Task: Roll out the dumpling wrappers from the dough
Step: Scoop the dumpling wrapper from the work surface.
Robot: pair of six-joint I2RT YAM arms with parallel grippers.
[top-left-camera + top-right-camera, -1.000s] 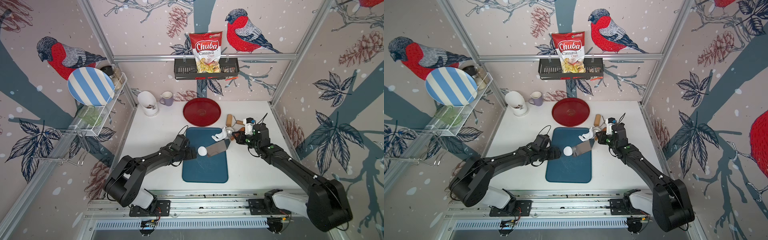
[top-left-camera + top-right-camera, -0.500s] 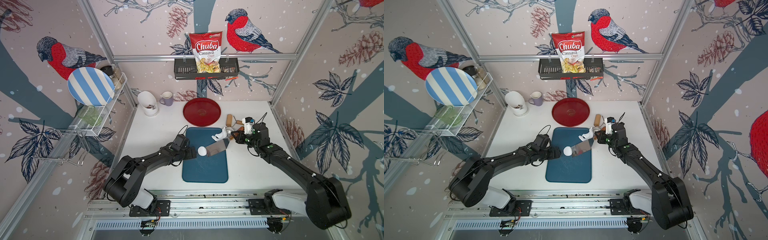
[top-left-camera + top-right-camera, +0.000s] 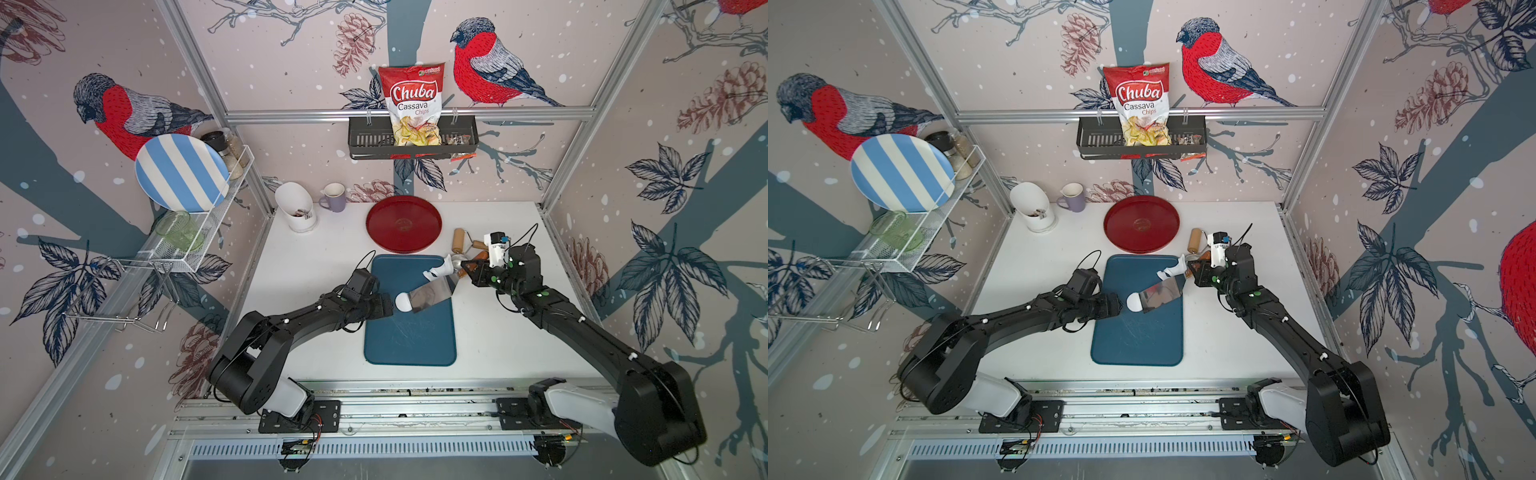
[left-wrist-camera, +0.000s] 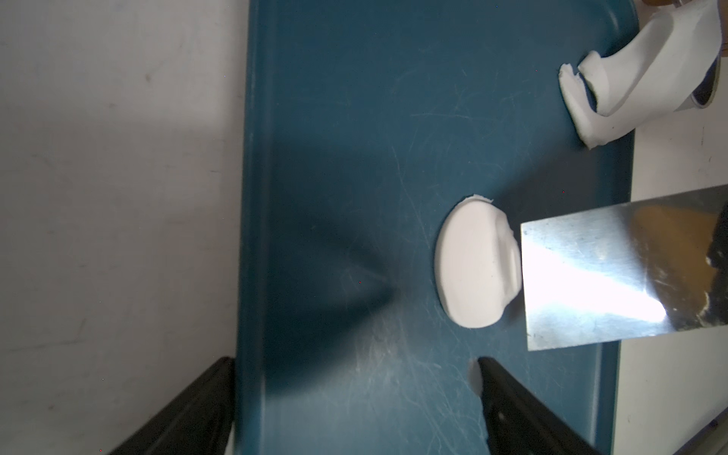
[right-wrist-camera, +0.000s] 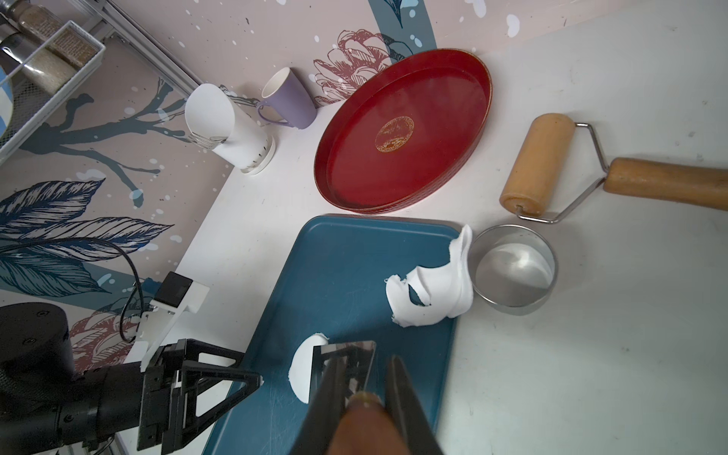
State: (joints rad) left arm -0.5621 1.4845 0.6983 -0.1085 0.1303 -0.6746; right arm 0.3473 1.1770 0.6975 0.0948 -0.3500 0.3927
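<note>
The right tool (image 3: 468,271) pinches the scraper (image 4: 610,268) by its wooden handle. Its blade meets the round dumpling wrapper (image 4: 472,268) on the blue board (image 3: 409,340), perhaps slipping under the edge. The left tool (image 4: 354,362) is spread nearby. The ragged dough (image 5: 433,291) leans against the steel ring (image 5: 512,311).

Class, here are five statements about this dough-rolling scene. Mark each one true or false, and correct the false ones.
1. The right gripper is shut on the wooden handle of the scraper. True.
2. The left gripper grips the dumpling wrapper. False: it is open, and the wrapper lies on the blue board, apart from its fingers.
3. The rolling pin lies on the blue board. False: it lies on the white table beside the red tray.
4. The dough scrap sits at the board's corner beside the steel ring. True.
5. The scraper's blade meets the wrapper's edge. True.
</note>
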